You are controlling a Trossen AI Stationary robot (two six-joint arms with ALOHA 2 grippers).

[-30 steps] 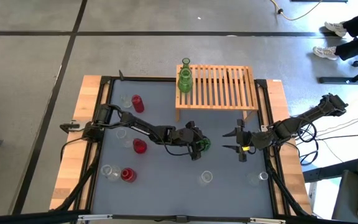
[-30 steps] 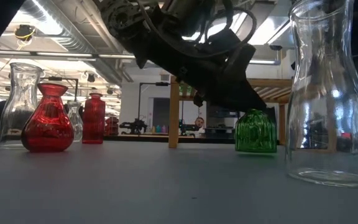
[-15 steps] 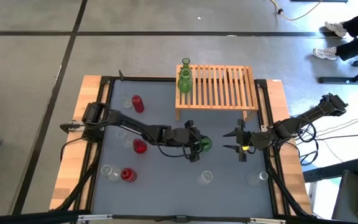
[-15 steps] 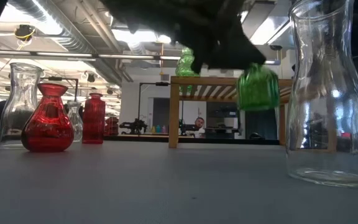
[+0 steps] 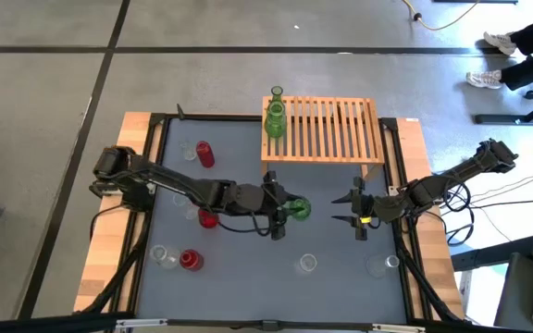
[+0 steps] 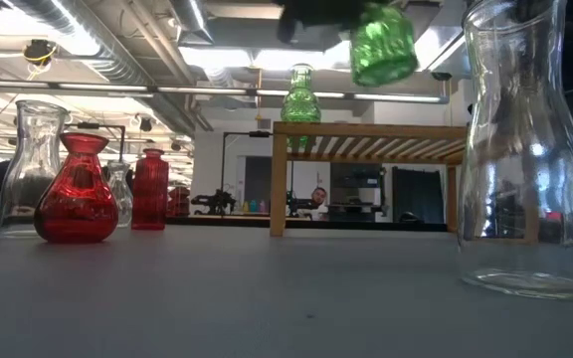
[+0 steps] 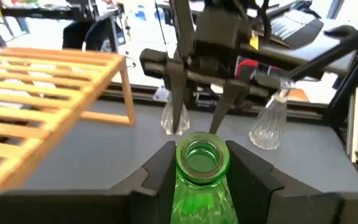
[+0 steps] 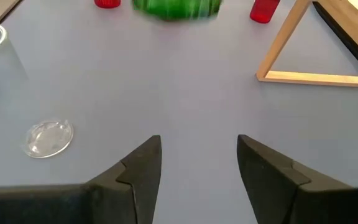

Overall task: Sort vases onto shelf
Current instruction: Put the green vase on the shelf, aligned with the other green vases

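Vase (image 5: 296, 209), green, clamped at the neck in left tool (image 7: 202, 163), lifted clear of surface (image 5: 248, 268) at frame centre, below shelf (image 5: 327, 129). Right tool (image 8: 199, 167) idles, fingers apart, empty.

Vases, green: two, one green vase (image 5: 275, 117) at upper centre of the high view, one (image 5: 296, 209) at mid-frame.
Vases, red: three, all left of centre (image 5: 204, 154) (image 5: 208, 218) (image 5: 190, 260).
Vases, clear: about six, left (image 5: 162, 254) and lower right (image 5: 306, 265); the exact count cannot be told.
Wooden rack (image 5: 327, 129): one.
Robot arms: two (image 5: 183, 188) (image 5: 442, 185).
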